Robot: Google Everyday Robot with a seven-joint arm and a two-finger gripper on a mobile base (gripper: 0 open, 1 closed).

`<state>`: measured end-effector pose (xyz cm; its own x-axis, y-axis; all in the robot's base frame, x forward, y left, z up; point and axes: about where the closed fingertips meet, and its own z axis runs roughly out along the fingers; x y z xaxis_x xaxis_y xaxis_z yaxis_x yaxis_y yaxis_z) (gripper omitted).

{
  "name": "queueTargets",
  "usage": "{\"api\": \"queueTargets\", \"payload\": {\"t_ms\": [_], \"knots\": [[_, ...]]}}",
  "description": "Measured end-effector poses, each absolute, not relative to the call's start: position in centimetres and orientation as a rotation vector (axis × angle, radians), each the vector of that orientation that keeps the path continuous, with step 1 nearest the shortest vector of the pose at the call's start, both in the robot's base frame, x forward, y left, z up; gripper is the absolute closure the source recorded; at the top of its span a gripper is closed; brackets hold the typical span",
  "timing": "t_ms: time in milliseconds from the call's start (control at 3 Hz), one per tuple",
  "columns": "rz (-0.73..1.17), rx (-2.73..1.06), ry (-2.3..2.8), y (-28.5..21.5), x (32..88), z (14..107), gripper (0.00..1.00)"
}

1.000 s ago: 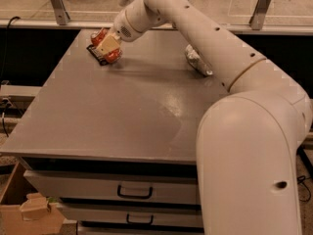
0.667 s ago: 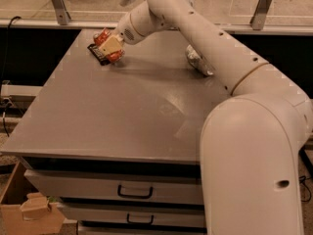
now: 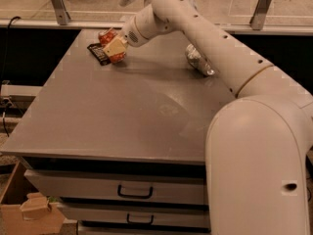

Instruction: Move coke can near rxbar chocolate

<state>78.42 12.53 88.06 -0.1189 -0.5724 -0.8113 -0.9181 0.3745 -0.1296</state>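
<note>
The coke can (image 3: 108, 35), red-orange with white markings, lies tilted at the far left of the grey table (image 3: 127, 111). My gripper (image 3: 116, 47) reaches in from the right and is opening around the can; a beige finger (image 3: 115, 45) covers its middle, and red shows above and below it. The rxbar chocolate (image 3: 98, 53), a flat dark bar, lies on the table right beside the can on its left, touching or nearly touching it.
A silver-white can (image 3: 199, 60) lies on its side at the far right of the table, partly behind my arm (image 3: 215, 43). Drawers with handles (image 3: 134, 192) are below the front edge. A cardboard box (image 3: 29, 212) stands on the floor at lower left.
The gripper and the coke can have shifted slightly to the right together, staying next to the rxbar. The silver-white can has not moved.
</note>
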Motion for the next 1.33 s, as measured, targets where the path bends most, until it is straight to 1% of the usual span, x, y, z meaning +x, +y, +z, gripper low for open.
{"api": "queueTargets", "payload": {"t_ms": [333, 667, 1000, 1333], "knots": [[0.512, -1.229, 1.838, 9.5, 77.7, 87.5, 0.28], [0.499, -1.174, 1.863, 7.1, 77.0, 87.0, 0.05], [0.497, -1.147, 1.878, 5.6, 76.1, 86.8, 0.0], [0.493, -1.154, 1.838, 2.8, 75.3, 89.3, 0.0]]}}
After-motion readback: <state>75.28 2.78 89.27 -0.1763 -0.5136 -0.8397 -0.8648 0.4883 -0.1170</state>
